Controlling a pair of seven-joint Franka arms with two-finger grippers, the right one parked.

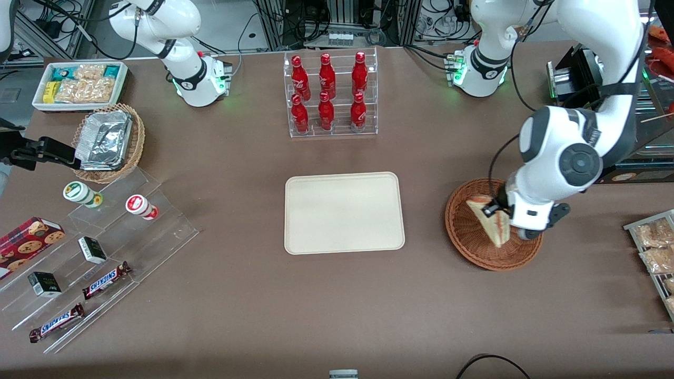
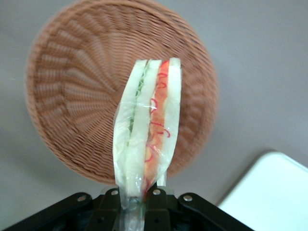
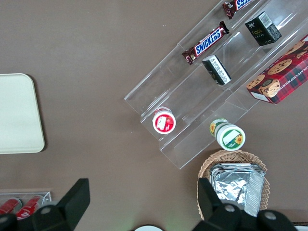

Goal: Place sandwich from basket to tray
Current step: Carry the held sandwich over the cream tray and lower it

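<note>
The sandwich (image 1: 491, 220) (image 2: 149, 125), a plastic-wrapped white wedge with red and green filling, hangs lifted above the reddish-brown wicker basket (image 1: 468, 237) (image 2: 72, 91). My left gripper (image 1: 500, 210) (image 2: 135, 202) is shut on the sandwich's narrow end, its black fingers (image 2: 158, 204) pinching the wrap. The basket below holds nothing else. The cream tray (image 1: 344, 212) (image 2: 269, 192) (image 3: 17, 113) lies bare at the table's middle, beside the basket toward the parked arm's end.
An acrylic rack of red bottles (image 1: 329, 95) stands farther from the front camera than the tray. Bagged snacks (image 1: 653, 247) lie at the working arm's end. Toward the parked arm's end are a clear stepped stand (image 1: 100, 252) with snacks and a tan basket of foil containers (image 1: 108, 142).
</note>
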